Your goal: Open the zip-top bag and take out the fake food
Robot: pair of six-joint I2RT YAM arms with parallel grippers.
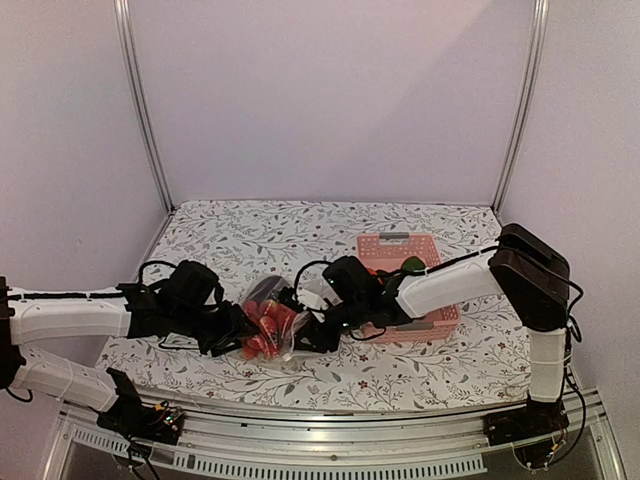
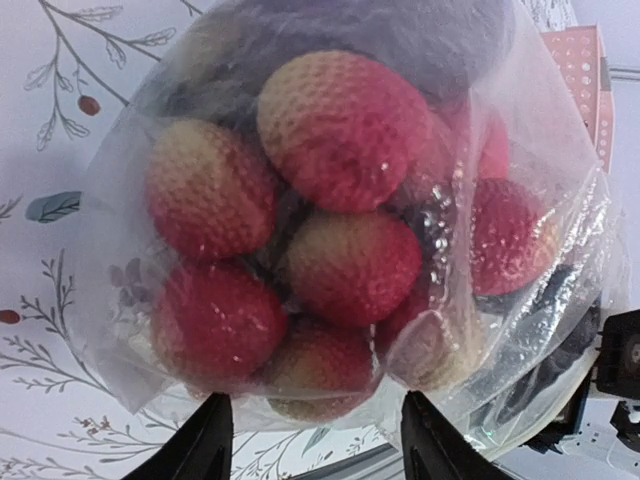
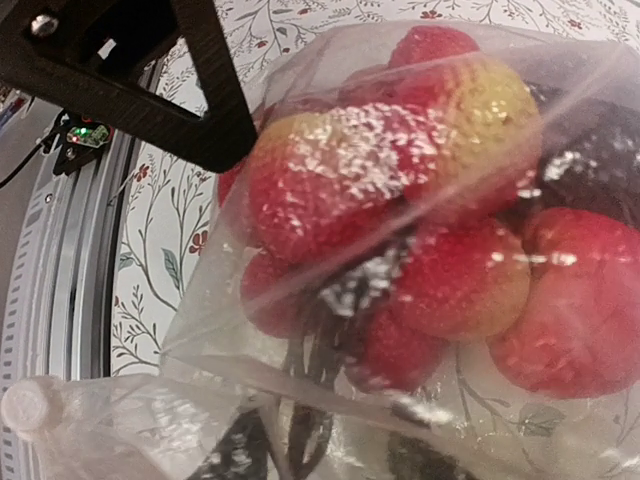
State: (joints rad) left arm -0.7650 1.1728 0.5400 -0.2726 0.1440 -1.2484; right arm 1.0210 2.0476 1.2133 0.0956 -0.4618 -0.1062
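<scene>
The zip-top bag (image 1: 268, 325) lies on the counter (image 1: 250, 240) near its front edge, left of the middle, with the fake food (image 2: 340, 130) packed inside it. The left end effector (image 1: 235, 335) is at the bag's left side and the right end effector (image 1: 305, 325) at its right, the bag between them. The basket (image 1: 395, 240) stands on the counter to the right of the bag, partly behind the right arm (image 1: 450, 283).

Overhead view faces the table (image 1: 300, 225); both wrist views crowd the zip-top bag (image 2: 540, 330).

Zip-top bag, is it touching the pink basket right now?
Apart. The top view shows the zip-top bag left of the right gripper, the pink basket on its other side.
</scene>
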